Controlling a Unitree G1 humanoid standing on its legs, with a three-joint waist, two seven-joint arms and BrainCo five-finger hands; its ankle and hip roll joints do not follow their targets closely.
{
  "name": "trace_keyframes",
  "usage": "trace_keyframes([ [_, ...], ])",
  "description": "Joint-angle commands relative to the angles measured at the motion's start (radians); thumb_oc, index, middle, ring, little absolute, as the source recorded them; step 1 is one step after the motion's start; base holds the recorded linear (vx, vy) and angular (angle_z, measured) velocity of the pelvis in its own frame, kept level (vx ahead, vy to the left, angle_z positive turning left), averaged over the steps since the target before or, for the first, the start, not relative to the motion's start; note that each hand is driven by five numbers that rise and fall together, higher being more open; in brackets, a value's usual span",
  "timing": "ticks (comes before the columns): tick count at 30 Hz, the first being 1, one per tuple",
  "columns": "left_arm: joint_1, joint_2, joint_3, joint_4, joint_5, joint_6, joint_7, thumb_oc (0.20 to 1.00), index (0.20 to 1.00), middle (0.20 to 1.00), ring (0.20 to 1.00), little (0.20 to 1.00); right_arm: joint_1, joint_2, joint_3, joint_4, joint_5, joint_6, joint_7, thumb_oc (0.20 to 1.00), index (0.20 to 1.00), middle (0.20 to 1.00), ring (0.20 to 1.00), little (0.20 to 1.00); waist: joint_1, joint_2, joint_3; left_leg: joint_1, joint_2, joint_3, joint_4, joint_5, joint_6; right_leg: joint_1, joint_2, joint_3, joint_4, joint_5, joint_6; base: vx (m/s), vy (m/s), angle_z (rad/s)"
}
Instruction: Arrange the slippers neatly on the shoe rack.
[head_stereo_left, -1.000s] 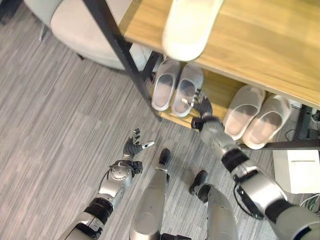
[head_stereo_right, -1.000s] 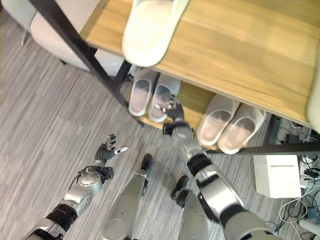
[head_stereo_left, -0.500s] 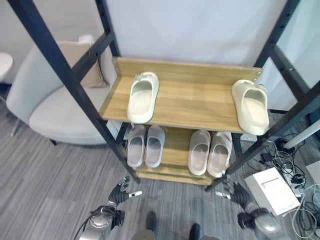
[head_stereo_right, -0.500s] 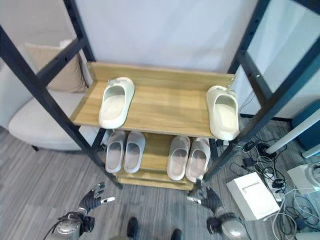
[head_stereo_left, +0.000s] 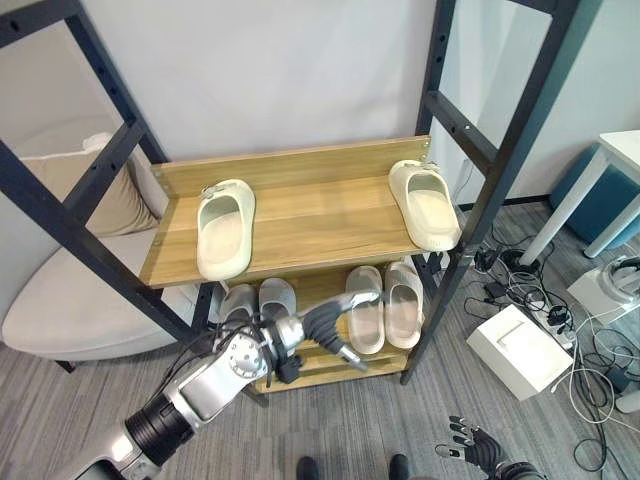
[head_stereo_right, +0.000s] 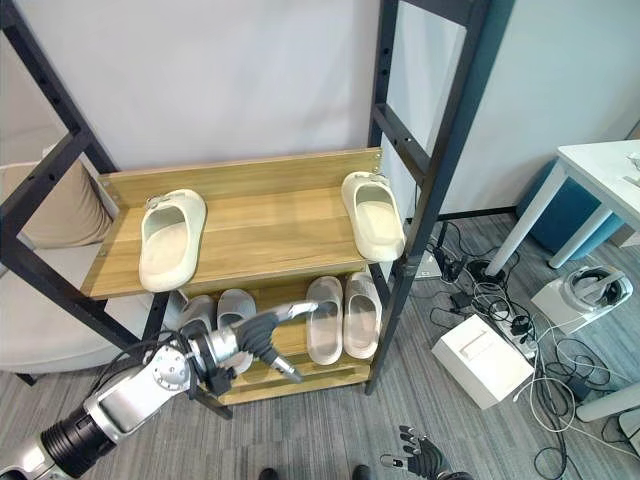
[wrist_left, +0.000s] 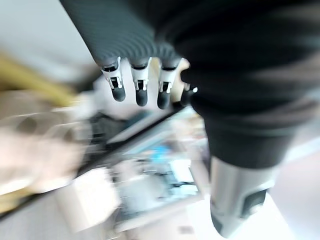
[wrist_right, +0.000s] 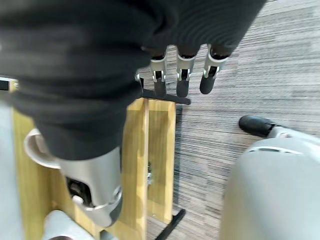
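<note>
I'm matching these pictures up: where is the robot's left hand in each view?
Left eye view: left hand low centre, in front of the shoe rack's lower shelf.
Right eye view: lower left, before the same shelf.
Left wrist view: its fingers in a row beside the dark cover.
Shared landmark: the left cream slipper on the upper shelf.

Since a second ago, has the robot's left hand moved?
Yes. The left hand has risen from the floor to the rack's lower shelf, open.

You will find no text, label, number or sign that can be read here. The slippers (head_stereo_left: 224, 234), the shoe rack (head_stereo_left: 300, 215) and the white box (head_stereo_left: 519, 350) on the floor show no legible print.
</note>
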Motion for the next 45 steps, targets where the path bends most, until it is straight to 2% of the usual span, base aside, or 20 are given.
trace_keyframes([
  [1, -0.095, -0.014, 0.074, -0.016, -0.268, -0.04, 0.001, 1.0, 1.0, 1.0, 1.0, 1.0, -0.061, -0.016, -0.012, -0.065, -0.015, -0.034, -0.001, 1.0, 1.0, 1.0, 1.0, 1.0, -0.001, -0.036, 0.029, 0.04, -0.008, -0.01, 0.001, -0.032, -0.029, 0.028, -0.049, -0.028, 0.008, -0.029, 0.082, 0.05, -0.055, -0.02],
  [2, -0.097, -0.034, 0.142, -0.045, -0.331, -0.058, 0.044, 1.0, 1.0, 1.0, 1.0, 1.0, -0.053, -0.007, -0.008, -0.083, -0.006, -0.034, 0.0, 1.0, 1.0, 1.0, 1.0, 1.0, 0.004, -0.036, 0.028, 0.043, -0.009, -0.016, 0.001, -0.031, -0.03, 0.035, -0.049, -0.033, 0.006, -0.031, 0.081, 0.03, -0.037, 0.03],
  [3, -0.094, -0.034, 0.144, -0.048, -0.331, -0.057, 0.044, 1.0, 1.0, 1.0, 1.0, 1.0, -0.053, -0.007, -0.007, -0.083, -0.006, -0.034, 0.0, 1.0, 1.0, 1.0, 1.0, 1.0, 0.003, -0.036, 0.029, 0.044, -0.009, -0.017, 0.001, -0.031, -0.03, 0.036, -0.049, -0.033, 0.006, -0.032, 0.081, 0.04, -0.047, 0.08],
  [4, -0.071, -0.084, 0.284, -0.061, -0.324, -0.091, 0.14, 1.0, 1.0, 1.0, 1.0, 1.0, -0.032, 0.018, -0.003, -0.106, 0.004, -0.033, 0.005, 1.0, 1.0, 1.0, 1.0, 1.0, 0.016, -0.041, 0.026, 0.045, -0.008, -0.024, 0.001, -0.032, -0.033, 0.044, -0.048, -0.043, 0.004, -0.036, 0.076, 0.03, -0.029, 0.14],
  [6, -0.059, -0.101, 0.319, -0.06, -0.305, -0.101, 0.171, 1.0, 1.0, 1.0, 1.0, 1.0, -0.027, 0.024, -0.001, -0.109, 0.005, -0.033, 0.006, 1.0, 1.0, 1.0, 1.0, 1.0, 0.017, -0.042, 0.027, 0.047, -0.008, -0.027, 0.001, -0.033, -0.033, 0.048, -0.047, -0.046, 0.004, -0.038, 0.075, 0.03, -0.033, 0.2],
  [9, -0.068, -0.119, 0.467, -0.006, -0.077, -0.135, 0.336, 1.0, 1.0, 1.0, 1.0, 1.0, -0.012, 0.045, 0.005, -0.105, 0.009, -0.032, 0.013, 1.0, 1.0, 1.0, 1.0, 1.0, 0.026, -0.048, 0.023, 0.051, -0.005, -0.032, 0.001, -0.038, -0.036, 0.058, -0.043, -0.05, 0.002, -0.046, 0.07, 0.04, -0.029, 0.11],
  [10, -0.071, -0.118, 0.486, -0.001, -0.018, -0.141, 0.36, 1.0, 1.0, 1.0, 1.0, 1.0, -0.013, 0.048, 0.006, -0.096, 0.006, -0.033, 0.015, 1.0, 1.0, 1.0, 1.0, 1.0, 0.026, -0.05, 0.022, 0.052, -0.004, -0.032, 0.001, -0.039, -0.037, 0.06, -0.042, -0.05, 0.001, -0.048, 0.069, 0.05, -0.035, 0.03],
  [11, -0.084, -0.095, 0.544, 0.036, 0.161, -0.133, 0.464, 1.0, 1.0, 1.0, 1.0, 1.0, -0.017, 0.052, 0.01, -0.085, 0.002, -0.039, 0.014, 1.0, 1.0, 1.0, 1.0, 1.0, 0.031, -0.053, 0.019, 0.053, -0.002, -0.032, 0.001, -0.041, -0.04, 0.063, -0.04, -0.051, 0.001, -0.052, 0.068, 0.03, -0.025, 0.01],
  [12, -0.084, -0.096, 0.543, 0.037, 0.167, -0.133, 0.468, 1.0, 1.0, 1.0, 1.0, 1.0, -0.019, 0.052, 0.012, -0.083, 0.002, -0.04, 0.014, 1.0, 1.0, 1.0, 1.0, 1.0, 0.03, -0.053, 0.02, 0.053, -0.002, -0.032, 0.001, -0.041, -0.04, 0.064, -0.04, -0.051, 0.001, -0.052, 0.068, 0.03, -0.026, 0.02],
  [14, -0.106, -0.055, 0.562, 0.104, 0.33, -0.102, 0.54, 1.0, 1.0, 1.0, 1.0, 1.0, -0.027, 0.05, 0.019, -0.075, 0.003, -0.045, 0.011, 1.0, 1.0, 1.0, 1.0, 1.0, 0.031, -0.055, 0.016, 0.056, 0.0, -0.03, 0.001, -0.043, -0.04, 0.066, -0.039, -0.052, 0.0, -0.054, 0.069, 0.02, -0.006, 0.02],
  [17, -0.154, -0.005, 0.553, 0.189, 0.436, -0.088, 0.594, 1.0, 1.0, 1.0, 1.0, 1.0, -0.041, 0.04, 0.024, -0.076, 0.014, -0.05, 0.006, 1.0, 1.0, 1.0, 1.0, 1.0, 0.029, -0.053, 0.015, 0.059, 0.001, -0.026, 0.001, -0.044, -0.04, 0.067, -0.037, -0.049, 0.0, -0.057, 0.069, 0.0, 0.0, 0.0],
  [20, -0.186, 0.03, 0.537, 0.295, 0.473, -0.068, 0.627, 1.0, 1.0, 1.0, 1.0, 1.0, -0.047, 0.033, 0.034, -0.078, 0.018, -0.054, 0.008, 1.0, 1.0, 1.0, 1.0, 1.0, 0.024, -0.052, 0.013, 0.063, 0.002, -0.022, 0.001, -0.045, -0.04, 0.067, -0.036, -0.044, 0.0, -0.057, 0.07, 0.01, 0.0, -0.02],
  [21, -0.22, 0.057, 0.512, 0.396, 0.509, -0.038, 0.648, 1.0, 1.0, 1.0, 1.0, 1.0, -0.056, 0.027, 0.045, -0.078, 0.023, -0.059, 0.008, 1.0, 1.0, 1.0, 1.0, 1.0, 0.018, -0.049, 0.013, 0.064, 0.003, -0.017, 0.001, -0.045, -0.04, 0.065, -0.034, -0.039, 0.0, -0.057, 0.071, 0.02, -0.003, -0.08],
  [23, -0.243, 0.083, 0.489, 0.483, 0.548, -0.013, 0.666, 1.0, 1.0, 1.0, 1.0, 1.0, -0.059, 0.023, 0.053, -0.075, 0.024, -0.063, 0.01, 1.0, 1.0, 1.0, 1.0, 1.0, 0.013, -0.048, 0.013, 0.064, 0.004, -0.013, 0.001, -0.046, -0.04, 0.062, -0.033, -0.037, 0.0, -0.056, 0.072, 0.01, -0.001, -0.03],
  [27, -0.285, 0.101, 0.465, 0.578, 0.573, 0.011, 0.7, 1.0, 1.0, 1.0, 1.0, 1.0, -0.059, 0.02, 0.061, -0.079, 0.028, -0.07, 0.009, 1.0, 1.0, 1.0, 1.0, 1.0, 0.009, -0.051, 0.015, 0.061, 0.006, -0.01, 0.001, -0.044, -0.042, 0.057, -0.031, -0.036, 0.0, -0.055, 0.073, 0.0, -0.001, -0.01],
  [30, -0.351, 0.12, 0.427, 0.707, 0.619, 0.061, 0.736, 1.0, 1.0, 1.0, 1.0, 1.0, -0.065, 0.013, 0.076, -0.08, 0.038, -0.082, 0.003, 1.0, 1.0, 1.0, 1.0, 1.0, -0.003, -0.052, 0.018, 0.055, 0.01, -0.005, 0.001, -0.042, -0.043, 0.048, -0.028, -0.027, 0.0, -0.054, 0.074, 0.0, 0.0, 0.0],
  [37, -0.473, 0.186, 0.335, 0.964, 0.647, 0.122, 0.77, 1.0, 1.0, 1.0, 1.0, 1.0, -0.065, 0.001, 0.103, -0.093, 0.058, -0.103, 0.0, 1.0, 1.0, 1.0, 1.0, 1.0, -0.024, -0.055, 0.023, 0.054, 0.015, 0.019, 0.001, -0.042, -0.044, 0.029, -0.021, -0.003, 0.0, -0.047, 0.078, 0.01, -0.002, -0.13],
  [43, -0.56, 0.207, 0.216, 1.135, 0.704, 0.149, 0.734, 1.0, 1.0, 1.0, 1.0, 1.0, -0.059, -0.009, 0.109, -0.103, 0.066, -0.115, -0.004, 1.0, 1.0, 1.0, 1.0, 1.0, -0.038, -0.058, 0.029, 0.051, 0.019, 0.031, 0.001, -0.041, -0.045, 0.017, -0.017, 0.008, 0.0, -0.043, 0.081, 0.0, -0.002, -0.05],
  [44, -0.586, 0.2, 0.195, 1.167, 0.699, 0.156, 0.717, 0.818, 0.818, 0.818, 0.818, 0.818, -0.062, -0.015, 0.11, -0.108, 0.07, -0.118, -0.007, 1.0, 1.0, 1.0, 1.0, 1.0, -0.042, -0.058, 0.032, 0.049, 0.02, 0.034, 0.001, -0.041, -0.045, 0.011, -0.016, 0.013, 0.001, -0.041, 0.081, -0.01, 0.002, -0.14],
  [45, -0.59, 0.199, 0.192, 1.169, 0.699, 0.155, 0.717, 0.36, 0.36, 0.36, 0.36, 0.36, -0.062, -0.014, 0.109, -0.108, 0.07, -0.117, -0.007, 1.0, 1.0, 1.0, 1.0, 1.0, -0.041, -0.059, 0.032, 0.049, 0.02, 0.034, 0.001, -0.041, -0.045, 0.01, -0.016, 0.013, 0.001, -0.041, 0.081, -0.01, -0.004, -0.12],
])
